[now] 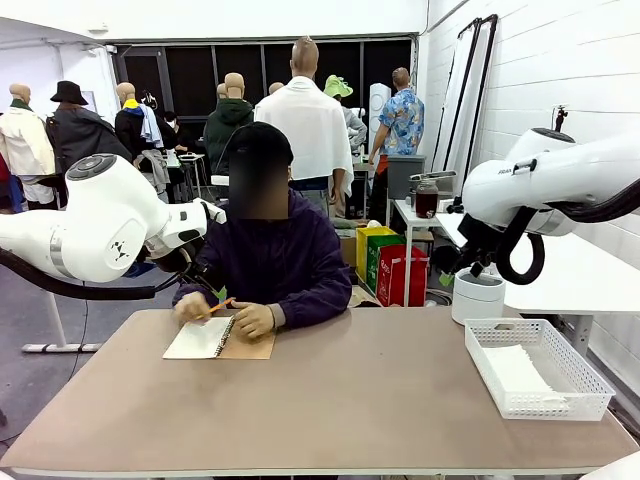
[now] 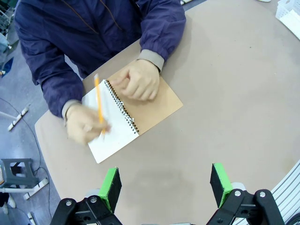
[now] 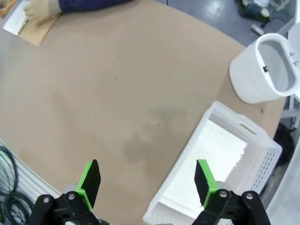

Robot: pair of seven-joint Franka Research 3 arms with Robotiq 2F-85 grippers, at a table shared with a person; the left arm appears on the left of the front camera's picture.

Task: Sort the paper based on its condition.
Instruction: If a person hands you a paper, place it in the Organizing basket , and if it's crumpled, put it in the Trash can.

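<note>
White paper (image 1: 520,372) lies inside the white mesh tray (image 1: 545,406) at the table's right; the right wrist view shows the paper (image 3: 213,159) in the tray (image 3: 243,129). My right gripper (image 3: 147,180) hangs open above the tray's left wall, holding nothing. At the far side a person writes with an orange pencil (image 2: 99,103) on a spiral notepad (image 2: 117,129) with a brown cover. My left gripper (image 2: 164,187) hovers open over bare table just short of that notepad (image 1: 200,338). Both white arms are raised above the table.
A white round bin (image 1: 478,297) stands behind the tray at the table's far right, also visible as the bin (image 3: 265,68) in the right wrist view. The person's hands (image 2: 138,82) rest on the notepad. The brown tabletop (image 1: 350,390) between notepad and tray is bare.
</note>
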